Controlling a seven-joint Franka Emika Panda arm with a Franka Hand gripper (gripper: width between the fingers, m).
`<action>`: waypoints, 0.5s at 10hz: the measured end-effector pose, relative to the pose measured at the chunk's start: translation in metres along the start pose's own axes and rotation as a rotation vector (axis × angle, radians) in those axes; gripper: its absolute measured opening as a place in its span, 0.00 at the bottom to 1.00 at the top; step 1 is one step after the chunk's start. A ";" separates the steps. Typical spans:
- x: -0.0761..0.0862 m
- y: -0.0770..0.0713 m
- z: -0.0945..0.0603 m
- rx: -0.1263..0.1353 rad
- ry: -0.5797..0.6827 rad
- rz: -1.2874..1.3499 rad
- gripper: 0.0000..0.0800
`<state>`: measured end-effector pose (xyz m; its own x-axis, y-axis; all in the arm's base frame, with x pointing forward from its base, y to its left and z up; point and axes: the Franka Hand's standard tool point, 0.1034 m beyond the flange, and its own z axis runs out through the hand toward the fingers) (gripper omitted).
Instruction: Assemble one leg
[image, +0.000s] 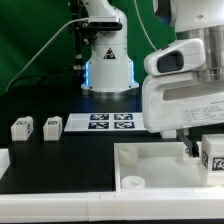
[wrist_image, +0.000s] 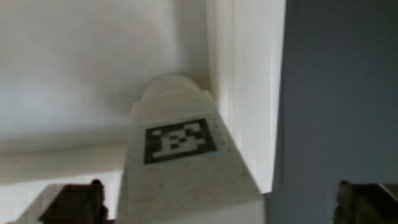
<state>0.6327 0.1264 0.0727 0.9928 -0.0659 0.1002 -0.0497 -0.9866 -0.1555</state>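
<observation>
A leg (wrist_image: 183, 160), a white block with a black-and-white tag, stands between my open gripper's (wrist_image: 222, 206) two dark fingertips (wrist_image: 75, 204). One fingertip is close beside it and the other is well apart from it. In the exterior view this leg (image: 214, 158) is at the far right, over the right end of the large white tray-like piece (image: 150, 166), with my gripper (image: 200, 150) around it. Whether the leg sits in a socket is hidden. Two more legs (image: 20, 128) (image: 51, 125) lie on the black table at the exterior view's left.
The marker board (image: 110, 122) lies on the table in front of the robot base (image: 108, 60). A round socket (image: 133, 182) shows on the tray-like piece's near left corner. A white ledge (image: 5, 160) is at the left edge.
</observation>
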 end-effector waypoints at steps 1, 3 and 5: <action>0.000 0.000 0.000 0.001 0.000 0.045 0.81; 0.000 -0.001 0.000 0.004 -0.001 0.116 0.69; 0.000 0.006 0.001 -0.002 -0.002 0.286 0.39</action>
<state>0.6323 0.1202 0.0710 0.9385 -0.3415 0.0506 -0.3283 -0.9281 -0.1755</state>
